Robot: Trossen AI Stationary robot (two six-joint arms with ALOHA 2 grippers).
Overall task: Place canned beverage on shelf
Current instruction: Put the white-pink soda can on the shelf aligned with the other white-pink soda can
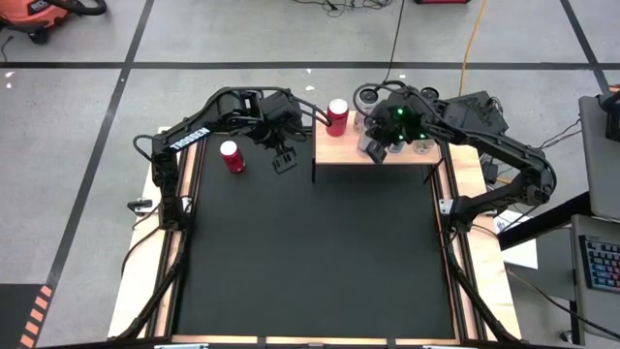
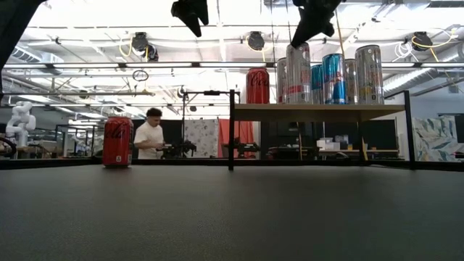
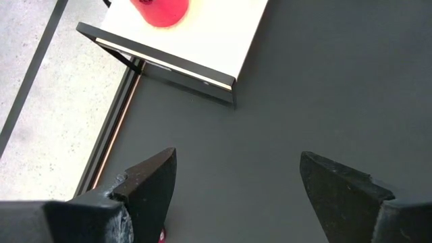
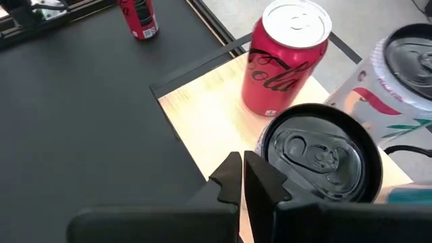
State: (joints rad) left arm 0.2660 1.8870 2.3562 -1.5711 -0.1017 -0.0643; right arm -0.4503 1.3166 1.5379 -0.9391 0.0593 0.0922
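Left hand open and empty between the shelf and the red can left on the bench

In the high view the left hand (image 1: 284, 161) hangs with fingers spread, gripping nothing; the red can (image 1: 232, 156) stands upright on the bench (image 1: 310, 262) just toward nine o'clock of it, long axis vertical, so the left arm is clearly nearer. The shelf (image 1: 339, 150) lies at three o'clock, already carrying another red can (image 1: 337, 115) and several tall cans. The right hand (image 1: 374, 148), fingers pressed together and empty, hovers over the shelf.
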